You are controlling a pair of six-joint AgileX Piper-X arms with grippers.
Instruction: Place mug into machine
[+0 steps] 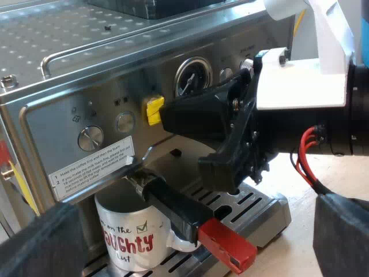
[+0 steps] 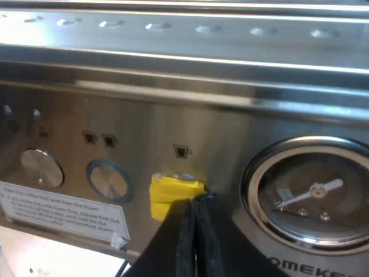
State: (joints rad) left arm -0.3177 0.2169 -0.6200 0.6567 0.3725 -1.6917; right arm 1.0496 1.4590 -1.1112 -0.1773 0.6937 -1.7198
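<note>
Tray [image 1: 260, 203]: mug [image 1: 128, 238] below right end effector [image 1: 165, 118]

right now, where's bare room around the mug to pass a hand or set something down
Free: the drip tray grate between the mug and the tray's outer edge, and the table past that edge. Crowded: above the mug, where the red-ended handle juts out, and at the yellow button, where the right gripper sits.

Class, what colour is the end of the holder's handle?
The handle's end is red; the left wrist view shows it best.
</note>
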